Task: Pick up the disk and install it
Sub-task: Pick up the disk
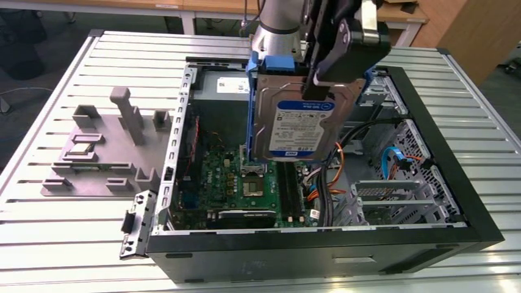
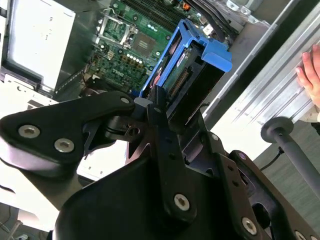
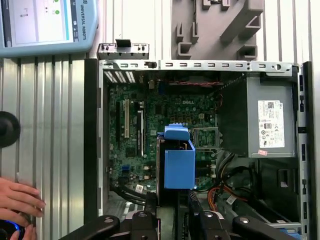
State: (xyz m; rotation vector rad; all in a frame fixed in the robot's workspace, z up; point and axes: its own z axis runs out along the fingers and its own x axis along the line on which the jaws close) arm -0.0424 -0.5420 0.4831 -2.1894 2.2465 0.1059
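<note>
The hand (image 1: 323,90) is clamped on the disk (image 1: 297,125), which it holds on edge over the open computer case (image 1: 326,239).

In the exterior view the black hand grips the disk by its upper end, so the drive hangs upright with its white-and-blue label facing the camera and its blue bracket running up the sides. In both wrist views the hand (image 2: 152,107) (image 3: 175,212) is closed on the disk (image 2: 195,65) (image 3: 179,162), seen end-on above the green motherboard (image 3: 135,125), just beside the processor socket (image 3: 205,137). The grey power supply box (image 3: 267,120) sits in the case's corner, apart from the disk. The case lies on the ribbed metal counter (image 1: 73,244), beside a grey fixture (image 1: 106,152). A person's fingers (image 3: 20,197) rest on the counter near a blue-framed screen (image 3: 45,25).
</note>
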